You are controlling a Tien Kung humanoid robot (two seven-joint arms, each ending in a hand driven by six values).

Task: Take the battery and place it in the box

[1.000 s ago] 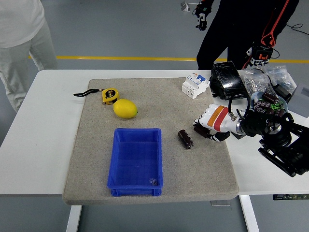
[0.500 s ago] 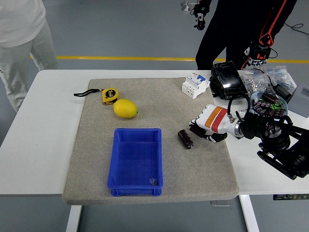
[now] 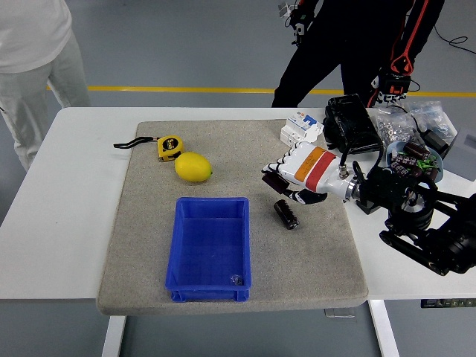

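Observation:
A dark cylindrical battery (image 3: 285, 213) lies on the grey mat, just right of the blue box (image 3: 209, 249). My right hand (image 3: 286, 183), white with an orange band and black fingers, hovers just above and behind the battery, fingers relaxed and holding nothing. The box stands at the mat's front centre and has only a small dark item in its near right corner. My left arm does not show.
A lemon (image 3: 193, 166) and a yellow tape measure (image 3: 168, 147) lie at the mat's back left. A white breaker (image 3: 300, 128), a black pouch (image 3: 350, 123), bagged parts and a bowl of components (image 3: 413, 160) crowd the right. People stand beyond the table.
My right hand has moved left and slightly farther back, from right of the battery to just above it. The person in black at the back has shifted stance.

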